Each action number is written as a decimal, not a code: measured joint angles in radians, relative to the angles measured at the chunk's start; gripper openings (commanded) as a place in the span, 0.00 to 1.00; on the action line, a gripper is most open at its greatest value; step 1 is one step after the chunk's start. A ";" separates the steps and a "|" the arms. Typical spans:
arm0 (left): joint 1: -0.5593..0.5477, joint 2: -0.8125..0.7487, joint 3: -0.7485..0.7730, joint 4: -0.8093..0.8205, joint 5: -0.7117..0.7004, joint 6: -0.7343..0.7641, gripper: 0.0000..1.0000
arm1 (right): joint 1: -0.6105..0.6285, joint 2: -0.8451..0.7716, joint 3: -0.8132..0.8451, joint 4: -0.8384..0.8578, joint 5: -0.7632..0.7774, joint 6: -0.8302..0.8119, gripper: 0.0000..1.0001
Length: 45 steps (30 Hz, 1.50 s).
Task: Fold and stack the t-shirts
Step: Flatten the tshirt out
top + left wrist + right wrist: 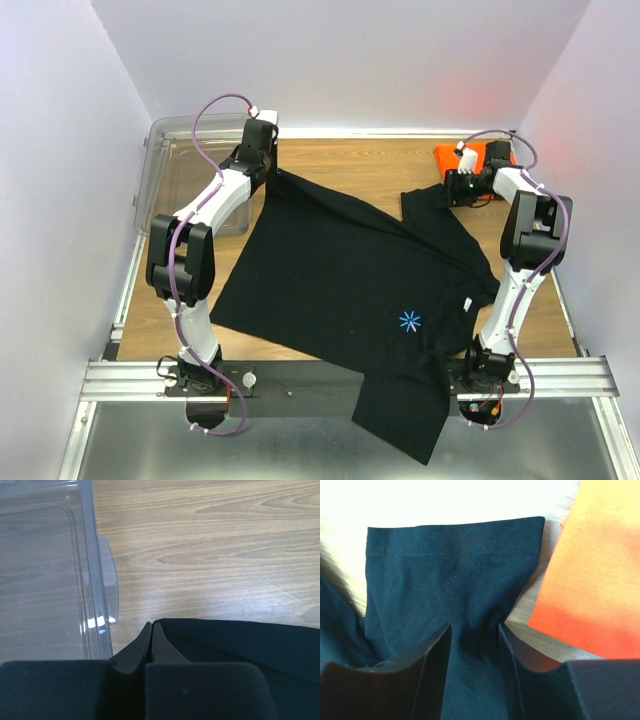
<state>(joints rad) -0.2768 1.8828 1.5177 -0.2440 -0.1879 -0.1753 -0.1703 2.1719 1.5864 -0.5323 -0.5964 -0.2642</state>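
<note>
A large black t-shirt [340, 270] with a small blue starburst logo [409, 321] lies spread across the wooden table, and its lower part hangs over the near rail. My left gripper [265, 170] is at the shirt's far left corner. In the left wrist view this gripper [151, 624] is shut, with the black cloth [240, 645] meeting its tips. My right gripper [455, 188] is low over the shirt's far right sleeve [455, 570]. Its fingers [475, 626] stand apart with sleeve cloth lying loosely beneath them. The orange t-shirt [447, 156] [595, 580] lies just beyond, at the back right.
A clear plastic bin [175, 180] stands at the back left, and its wall [95, 555] is close beside my left gripper. White walls enclose the table on three sides. A metal rail [300, 375] runs along the near edge.
</note>
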 measured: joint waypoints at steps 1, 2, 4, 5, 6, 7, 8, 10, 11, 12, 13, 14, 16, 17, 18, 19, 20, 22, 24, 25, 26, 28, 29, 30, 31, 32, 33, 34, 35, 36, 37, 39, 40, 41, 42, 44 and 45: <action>0.000 0.000 0.000 0.000 0.001 0.000 0.00 | 0.004 -0.002 0.000 0.000 0.011 -0.001 0.50; 0.000 0.000 0.000 -0.001 0.002 0.000 0.00 | 0.008 -0.003 0.000 0.000 0.018 -0.002 0.50; 0.000 0.000 0.000 -0.002 0.005 0.003 0.00 | 0.014 -0.003 0.010 -0.006 0.035 0.002 0.50; 0.000 0.000 0.000 -0.002 0.006 0.003 0.00 | 0.017 -0.002 0.015 -0.008 0.043 0.002 0.50; 0.000 0.000 0.000 -0.003 0.006 0.004 0.00 | 0.020 0.004 0.029 -0.018 0.050 0.004 0.50; 0.000 0.000 0.000 -0.005 0.006 0.004 0.00 | 0.021 0.013 0.045 -0.019 0.055 0.006 0.50; 0.000 0.000 0.000 -0.006 0.006 0.006 0.00 | 0.023 0.026 0.065 -0.021 0.059 0.011 0.50; 0.000 0.000 0.000 -0.008 0.006 0.007 0.00 | 0.029 0.050 0.101 -0.021 0.061 0.020 0.50; 0.000 0.000 0.000 -0.010 0.006 0.007 0.00 | 0.033 0.059 0.114 -0.020 0.061 0.026 0.50; 0.000 0.000 0.000 -0.010 0.006 0.008 0.00 | 0.036 0.064 0.124 -0.020 0.061 0.029 0.50; 0.000 0.000 0.000 -0.010 0.006 0.008 0.00 | 0.037 0.069 0.130 -0.021 0.062 0.030 0.50; 0.000 0.000 0.000 -0.011 0.006 0.008 0.00 | 0.040 0.073 0.136 -0.020 0.062 0.032 0.51; 0.000 0.000 0.000 -0.014 0.006 0.008 0.00 | 0.047 0.080 0.147 -0.020 0.065 0.037 0.51; 0.000 0.000 0.000 -0.014 0.006 0.008 0.00 | 0.050 0.084 0.154 -0.021 0.068 0.040 0.51; 0.000 0.000 0.000 -0.015 0.006 0.009 0.00 | 0.054 0.090 0.165 -0.023 0.070 0.042 0.51; 0.000 0.000 0.000 -0.016 0.006 0.009 0.00 | 0.058 0.097 0.176 -0.023 0.072 0.047 0.51; 0.000 0.000 0.000 -0.018 0.006 0.010 0.00 | 0.061 0.106 0.190 -0.023 0.073 0.052 0.51; 0.000 0.000 0.000 -0.020 0.006 0.010 0.00 | 0.066 0.127 0.225 -0.024 0.079 0.059 0.51; 0.000 0.000 0.000 -0.021 0.006 0.011 0.00 | 0.068 0.144 0.255 -0.025 0.088 0.067 0.51; 0.000 0.000 0.000 -0.022 0.006 0.011 0.00 | 0.070 0.151 0.265 -0.024 0.091 0.070 0.51; 0.000 0.000 0.000 -0.023 0.006 0.011 0.00 | 0.071 0.158 0.277 -0.024 0.096 0.074 0.51; 0.000 0.000 0.000 -0.024 0.006 0.011 0.00 | 0.072 0.168 0.295 -0.028 0.109 0.080 0.51; 0.000 0.000 0.000 -0.025 0.006 0.012 0.00 | 0.073 0.172 0.303 -0.027 0.114 0.081 0.51; 0.000 0.000 0.000 -0.026 0.006 0.012 0.00 | 0.073 0.181 0.318 -0.030 0.119 0.082 0.51; 0.000 0.000 0.000 -0.027 0.006 0.012 0.00 | 0.073 0.189 0.332 -0.030 0.126 0.085 0.51; 0.000 0.000 0.000 -0.028 0.006 0.012 0.00 | 0.073 0.198 0.348 -0.031 0.135 0.089 0.51; 0.000 0.000 0.000 -0.028 0.006 0.013 0.00 | 0.073 0.206 0.361 -0.030 0.140 0.091 0.51; 0.000 0.000 0.000 -0.028 0.006 0.013 0.00 | 0.073 0.211 0.370 -0.031 0.143 0.093 0.51; 0.000 0.000 0.000 -0.028 0.006 0.014 0.00 | 0.073 0.216 0.378 -0.031 0.147 0.097 0.51; 0.000 0.000 0.000 -0.028 0.006 0.014 0.00 | 0.073 0.220 0.385 -0.031 0.150 0.100 0.51; 0.000 0.000 0.000 -0.028 0.006 0.014 0.00 | 0.073 0.223 0.391 -0.031 0.154 0.102 0.51; 0.000 0.000 0.000 -0.028 0.006 0.014 0.00 | 0.073 0.227 0.397 -0.031 0.158 0.108 0.49; 0.000 0.000 0.000 -0.028 0.006 0.014 0.00 | 0.073 0.228 0.399 -0.031 0.159 0.108 0.47; 0.000 0.000 0.000 -0.028 0.006 0.015 0.00 | 0.073 0.229 0.400 -0.031 0.161 0.108 0.46; 0.000 0.000 0.000 -0.028 0.006 0.015 0.00 | 0.073 0.230 0.401 -0.031 0.164 0.108 0.45; 0.000 0.000 0.000 -0.028 0.006 0.015 0.00 | 0.073 0.231 0.401 -0.031 0.164 0.107 0.41; 0.000 0.000 0.000 -0.028 0.006 0.015 0.00 | 0.073 0.231 0.401 -0.031 0.166 0.107 0.39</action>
<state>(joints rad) -0.2768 1.8828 1.5181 -0.2722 -0.1818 -0.1600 -0.0975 2.4031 1.9877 -0.5629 -0.4309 -0.1570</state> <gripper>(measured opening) 0.008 0.426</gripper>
